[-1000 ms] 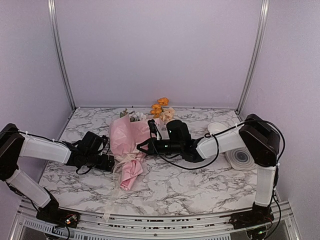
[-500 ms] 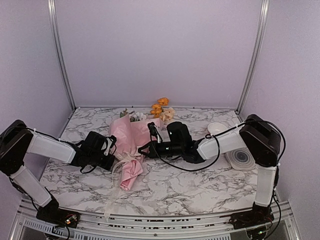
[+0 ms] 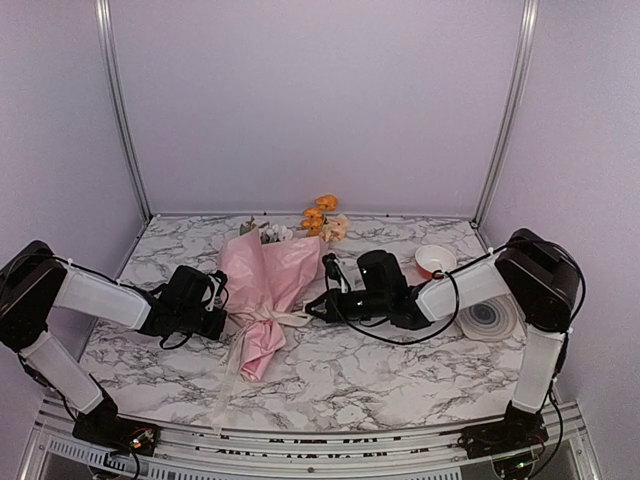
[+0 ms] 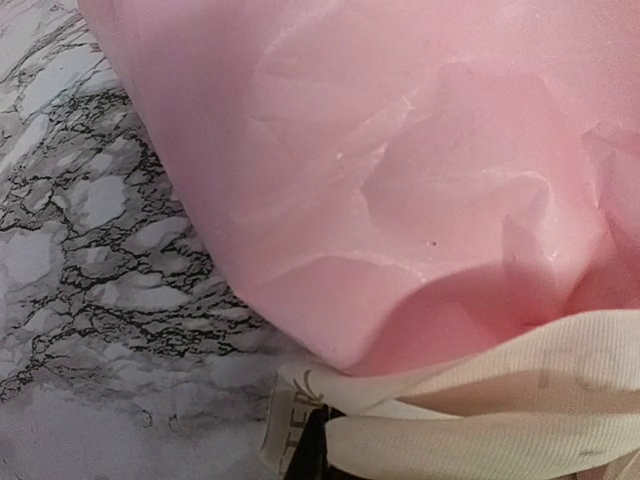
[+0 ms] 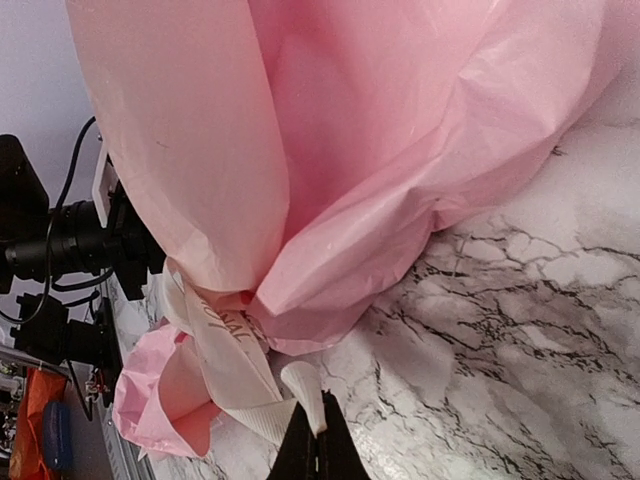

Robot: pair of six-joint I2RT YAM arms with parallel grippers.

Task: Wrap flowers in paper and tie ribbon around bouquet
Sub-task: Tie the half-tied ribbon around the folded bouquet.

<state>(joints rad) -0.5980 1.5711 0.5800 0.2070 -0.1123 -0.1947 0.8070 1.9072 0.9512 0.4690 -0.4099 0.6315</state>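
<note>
The bouquet (image 3: 265, 285) lies in the middle of the marble table, a pink paper (image 3: 258, 270) cone with its narrow end toward me. White and orange flowers (image 3: 318, 218) stick out at its far end. The cream ribbon (image 3: 262, 318) wraps the cone's waist. My left gripper (image 3: 222, 323) presses against the cone's left side, shut on a loop of the ribbon (image 4: 480, 400) just below the paper (image 4: 400, 150). My right gripper (image 3: 312, 309) is to the right of the cone, shut on the ribbon's (image 5: 235, 350) end, which runs taut from the paper (image 5: 300, 130) to the right gripper (image 5: 318, 452).
A small white bowl (image 3: 436, 261) with a red rim and a round ringed disc (image 3: 490, 320) sit at the right, the bowl behind my right forearm and the disc in front of it. A loose ribbon tail (image 3: 225, 385) trails toward the table's front edge. Walls close off the back and both sides.
My left gripper moved in to the cone's waist and shut on the ribbon. My right gripper drew away to the right, pulling the ribbon end out from the bouquet.
</note>
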